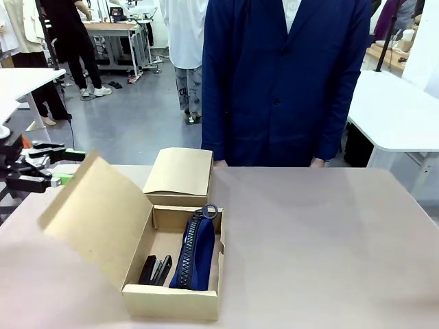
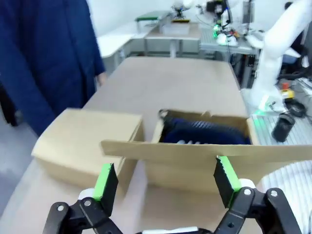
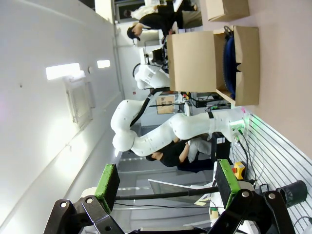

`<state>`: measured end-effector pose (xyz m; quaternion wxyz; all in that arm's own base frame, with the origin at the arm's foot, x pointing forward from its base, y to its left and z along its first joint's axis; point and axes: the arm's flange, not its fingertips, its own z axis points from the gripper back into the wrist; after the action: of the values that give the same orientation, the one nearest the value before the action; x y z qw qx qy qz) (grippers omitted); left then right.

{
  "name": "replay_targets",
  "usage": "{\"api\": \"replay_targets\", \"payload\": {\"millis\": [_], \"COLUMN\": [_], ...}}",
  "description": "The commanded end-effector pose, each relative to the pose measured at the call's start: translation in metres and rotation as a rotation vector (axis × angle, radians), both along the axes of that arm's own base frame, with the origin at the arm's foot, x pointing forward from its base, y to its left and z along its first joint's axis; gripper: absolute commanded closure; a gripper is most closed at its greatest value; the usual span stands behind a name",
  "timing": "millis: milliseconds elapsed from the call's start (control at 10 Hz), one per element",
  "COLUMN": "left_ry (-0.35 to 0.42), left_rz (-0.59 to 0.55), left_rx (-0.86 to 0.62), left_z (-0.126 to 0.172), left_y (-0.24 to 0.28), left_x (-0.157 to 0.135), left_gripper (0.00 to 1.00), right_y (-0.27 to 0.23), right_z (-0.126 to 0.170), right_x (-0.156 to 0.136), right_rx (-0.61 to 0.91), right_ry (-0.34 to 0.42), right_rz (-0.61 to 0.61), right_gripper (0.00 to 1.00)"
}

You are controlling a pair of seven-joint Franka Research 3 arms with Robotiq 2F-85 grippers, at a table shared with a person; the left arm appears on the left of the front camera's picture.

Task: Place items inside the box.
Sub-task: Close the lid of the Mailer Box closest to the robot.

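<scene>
Clearly the left gripper [image 1: 68, 166], jaws wide and empty, hovers beside the box [image 1: 175, 274] lid [image 1: 96, 216]; a careless sweep could crumple it

Grey floor [image 1: 137, 123], white tables [image 1: 401, 113]

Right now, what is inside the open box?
The open box holds a navy pencil case lying lengthwise and a black stapler beside it, near the raised lid. Anything beneath the pencil case is covered, and so is the floor behind the front wall.
</scene>
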<state>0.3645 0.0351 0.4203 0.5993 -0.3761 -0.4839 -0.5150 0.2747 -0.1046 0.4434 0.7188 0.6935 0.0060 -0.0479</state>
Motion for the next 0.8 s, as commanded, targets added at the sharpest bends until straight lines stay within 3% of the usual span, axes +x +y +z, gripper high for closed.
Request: {"api": "replay_targets", "payload": {"millis": [0, 200, 400, 700], "left_ry": [0.069, 0.116, 0.212, 0.217], "left_rz": [-0.111, -0.23, -0.324, -0.316], "left_rx": [-0.032, -0.004, 0.033, 0.1], "left_z": [0.006, -0.017, -0.05, -0.076], "left_y": [-0.05, -0.102, -0.142, -0.164], "left_x": [-0.038, -0.034, -0.041, -0.059], "left_gripper": [0.0, 0.0, 0.0, 0.0], "right_y": [0.0, 0.0, 0.0, 0.0], "right_z": [0.007, 0.007, 0.007, 0.007], "right_x": [0.001, 0.001, 0.001, 0.001], "right_rx": [0.015, 0.015, 0.015, 0.015], "right_ry": [0.011, 0.011, 0.011, 0.011], "right_rz": [-0.005, -0.005, -0.005, -0.005], "right_gripper": [0.0, 0.0, 0.0, 0.0]}}
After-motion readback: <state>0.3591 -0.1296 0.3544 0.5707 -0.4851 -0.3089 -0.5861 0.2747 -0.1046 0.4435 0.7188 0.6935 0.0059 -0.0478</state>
